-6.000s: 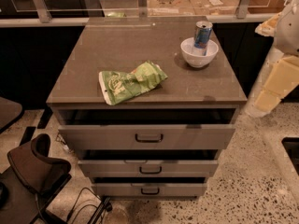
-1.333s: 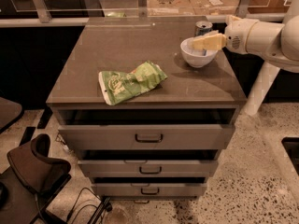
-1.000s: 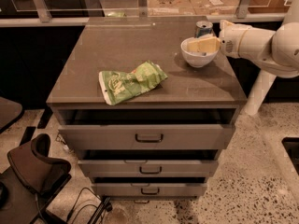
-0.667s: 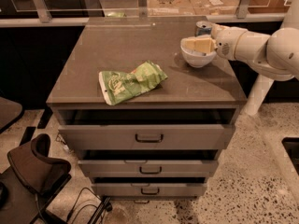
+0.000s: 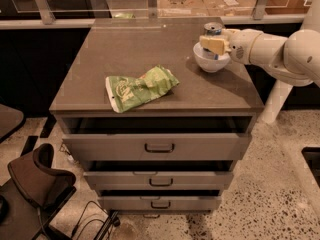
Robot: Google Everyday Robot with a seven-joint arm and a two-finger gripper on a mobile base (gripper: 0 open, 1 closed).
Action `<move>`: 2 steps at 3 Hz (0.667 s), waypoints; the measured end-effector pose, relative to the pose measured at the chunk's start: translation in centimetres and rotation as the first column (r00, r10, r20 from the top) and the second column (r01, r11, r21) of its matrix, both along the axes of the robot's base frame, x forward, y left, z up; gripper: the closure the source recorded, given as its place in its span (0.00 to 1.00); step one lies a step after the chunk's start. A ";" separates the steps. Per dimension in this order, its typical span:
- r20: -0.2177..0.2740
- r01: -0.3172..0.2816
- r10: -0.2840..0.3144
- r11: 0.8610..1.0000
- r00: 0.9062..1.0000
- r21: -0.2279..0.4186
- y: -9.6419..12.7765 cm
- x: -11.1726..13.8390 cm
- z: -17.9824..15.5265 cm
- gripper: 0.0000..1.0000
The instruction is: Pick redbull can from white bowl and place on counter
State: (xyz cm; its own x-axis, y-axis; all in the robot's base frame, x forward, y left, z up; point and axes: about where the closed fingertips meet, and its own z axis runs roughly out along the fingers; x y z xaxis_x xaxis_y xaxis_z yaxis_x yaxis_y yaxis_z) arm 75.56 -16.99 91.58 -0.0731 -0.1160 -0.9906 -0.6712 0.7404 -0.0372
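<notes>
The redbull can [image 5: 213, 29] stands upright in the white bowl [image 5: 210, 62] at the far right of the counter [image 5: 145, 51]. Only the can's silver top and a strip of blue show. My gripper [image 5: 212, 42] reaches in from the right, level with the can's body just above the bowl's rim, and its tan front part covers most of the can. The can still rests in the bowl.
A crumpled green snack bag [image 5: 140, 88] lies near the counter's front middle. The top drawer [image 5: 159, 145] is pulled out slightly. A glass partition [image 5: 150, 4] stands behind the counter. A dark chair [image 5: 35, 176] is at the lower left on the floor.
My arm came in from the right side and the gripper has moved left, from beside the bowl to over it, up against the can. The can has moved slightly left in the bowl.
</notes>
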 end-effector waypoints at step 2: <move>-0.001 -0.008 0.008 1.000 1.000 0.001 0.5 0.1 -0.1 1.00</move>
State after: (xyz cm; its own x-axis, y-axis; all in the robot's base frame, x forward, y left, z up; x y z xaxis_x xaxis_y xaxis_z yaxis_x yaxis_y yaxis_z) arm 75.63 -16.46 91.51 -0.0733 -0.1154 -0.9906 -0.6768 0.7353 -0.0356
